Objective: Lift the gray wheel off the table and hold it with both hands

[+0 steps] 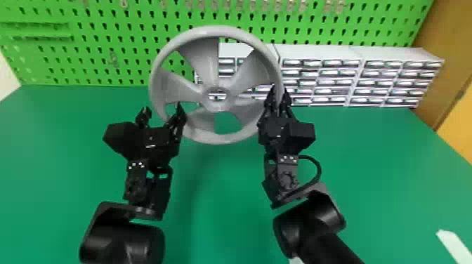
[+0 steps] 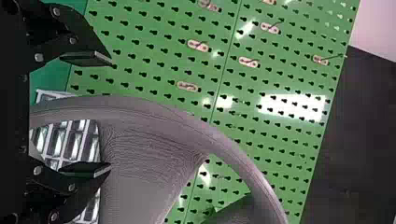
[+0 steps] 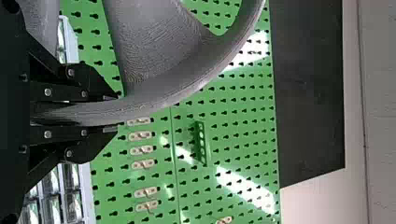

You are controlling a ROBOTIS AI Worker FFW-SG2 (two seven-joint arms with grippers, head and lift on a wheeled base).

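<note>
Green pegboard (image 1: pixel 94 45) backs the room. The right gripper (image 1: pixel 279 94) grips the upright wheel (image 1: pixel 210 79); the left gripper (image 1: pixel 162 108) is spread wide, rim between its fingers.

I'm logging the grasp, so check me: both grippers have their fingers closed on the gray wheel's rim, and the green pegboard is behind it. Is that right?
Not quite. The left wrist view shows the left gripper open, its fingers apart with the rim of the gray wheel between them. The right gripper is closed on the rim, and the green pegboard is behind.
</note>
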